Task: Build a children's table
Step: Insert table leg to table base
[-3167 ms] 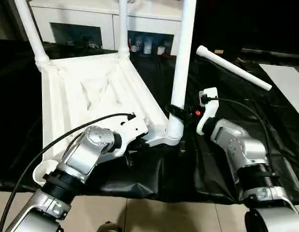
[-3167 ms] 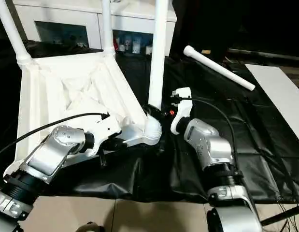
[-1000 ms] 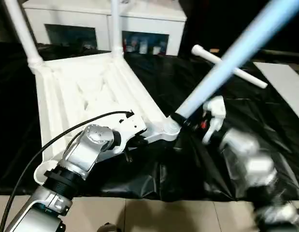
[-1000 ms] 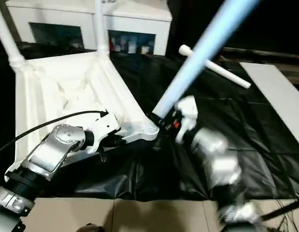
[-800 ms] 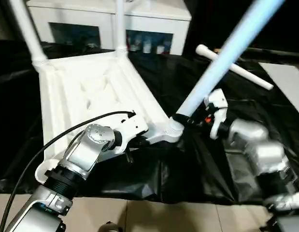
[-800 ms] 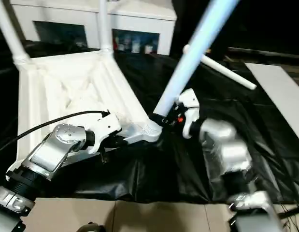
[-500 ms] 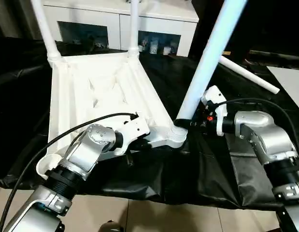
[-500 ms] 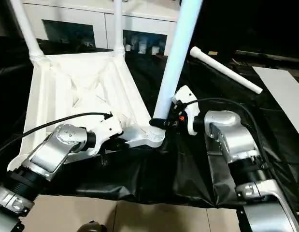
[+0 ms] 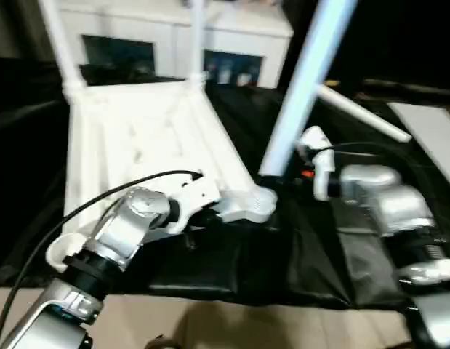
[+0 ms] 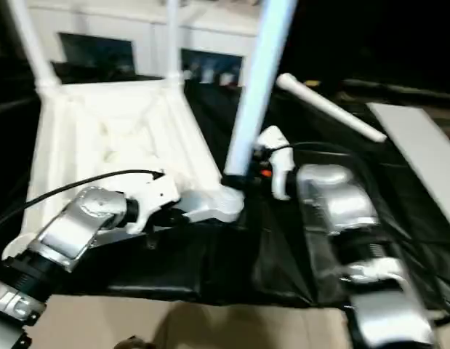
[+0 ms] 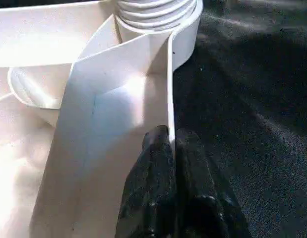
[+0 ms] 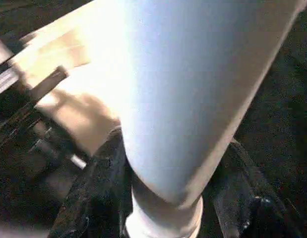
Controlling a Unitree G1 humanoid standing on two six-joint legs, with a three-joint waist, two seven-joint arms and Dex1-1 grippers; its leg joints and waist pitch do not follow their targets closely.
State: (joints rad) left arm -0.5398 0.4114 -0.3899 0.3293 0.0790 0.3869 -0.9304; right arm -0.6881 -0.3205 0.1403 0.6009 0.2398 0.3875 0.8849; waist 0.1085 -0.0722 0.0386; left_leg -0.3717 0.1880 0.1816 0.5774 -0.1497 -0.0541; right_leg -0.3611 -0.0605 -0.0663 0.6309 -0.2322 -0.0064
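Currently the table top (image 9: 137, 138) lies ribbed side up on the black sheet (image 9: 334, 254). The left gripper (image 11: 171, 141) clamps its rim to steady it. At 3 o'clock, the right gripper (image 12: 163, 173) grasps the third leg (image 9: 297, 87), seating it in the corner socket (image 9: 259, 203). A fourth leg (image 9: 363, 113) waits at 2 o'clock.

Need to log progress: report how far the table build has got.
Two far legs stand in the upturned table top. In hand: the right gripper clamps the third leg near its base at the near corner socket, leaning; the left gripper pinches the top's rim. Left: the fourth leg, loose on the black sheet.
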